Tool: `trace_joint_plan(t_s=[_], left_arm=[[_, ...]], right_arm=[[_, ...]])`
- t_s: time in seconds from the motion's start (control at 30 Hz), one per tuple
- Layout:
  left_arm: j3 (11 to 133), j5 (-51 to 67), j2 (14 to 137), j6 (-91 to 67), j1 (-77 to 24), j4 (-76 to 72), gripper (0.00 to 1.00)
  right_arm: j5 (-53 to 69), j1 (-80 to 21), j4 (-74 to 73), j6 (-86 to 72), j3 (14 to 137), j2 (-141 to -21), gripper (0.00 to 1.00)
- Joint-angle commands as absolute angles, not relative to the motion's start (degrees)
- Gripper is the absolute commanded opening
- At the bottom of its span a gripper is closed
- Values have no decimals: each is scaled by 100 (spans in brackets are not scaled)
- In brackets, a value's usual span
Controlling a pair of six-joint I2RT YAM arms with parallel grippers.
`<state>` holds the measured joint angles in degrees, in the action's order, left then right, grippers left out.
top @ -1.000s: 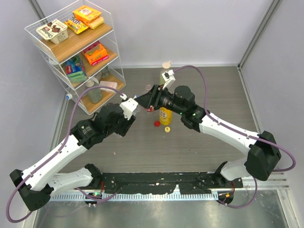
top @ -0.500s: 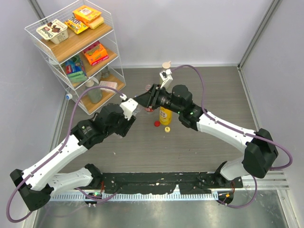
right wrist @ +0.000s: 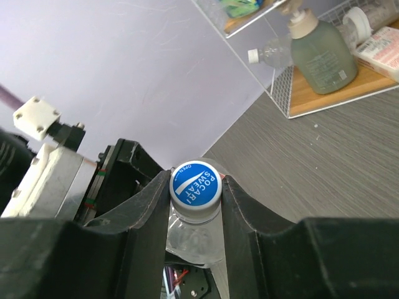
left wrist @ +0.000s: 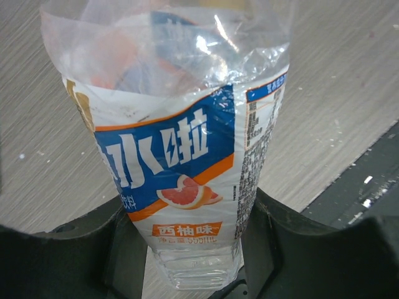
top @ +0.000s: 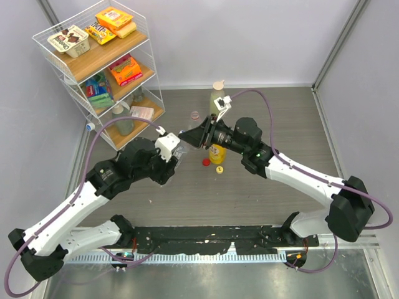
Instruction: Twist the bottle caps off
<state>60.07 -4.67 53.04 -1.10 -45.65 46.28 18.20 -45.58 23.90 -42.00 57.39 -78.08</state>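
Note:
My left gripper (left wrist: 196, 249) is shut on the lower body of a clear bottle (left wrist: 187, 156) with a blue, white and orange label. It holds the bottle tilted above the table (top: 181, 147). My right gripper (right wrist: 196, 193) is shut on that bottle's blue-and-white cap (right wrist: 196, 183), one finger on each side. In the top view the right gripper (top: 188, 134) meets the left gripper (top: 176, 151) at mid-table. A red cap (top: 206, 162) and a yellow cap (top: 219, 169) lie loose on the table beside an open yellow bottle (top: 216, 153).
A pale green bottle (top: 216, 101) with a beige cap stands behind. A clear bottle stands near it. A wire shelf (top: 65, 81) of snacks stands at the back left, with a clear bottle (top: 91, 126) on the floor beside it. A black rail (top: 206, 237) runs along the near edge.
The right wrist has turned about the cap and its arm has shifted slightly right. The left gripper and the bottle have moved a little nearer. The left grip is unchanged; the right gripper has shut on the cap.

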Motion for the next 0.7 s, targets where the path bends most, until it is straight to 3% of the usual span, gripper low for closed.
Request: trace_joint_plan(t_s=[0.0, 0.67], left_arm=[[6231, 763, 5036, -44, -4597, 4412, 0], [6635, 4498, 4746, -26, -4597, 4245, 0]], right_arm=[[2398, -4588, 2988, -3771, 5590, -7375, 1], [4807, -4579, 4684, -3849, 5168, -6689, 2]])
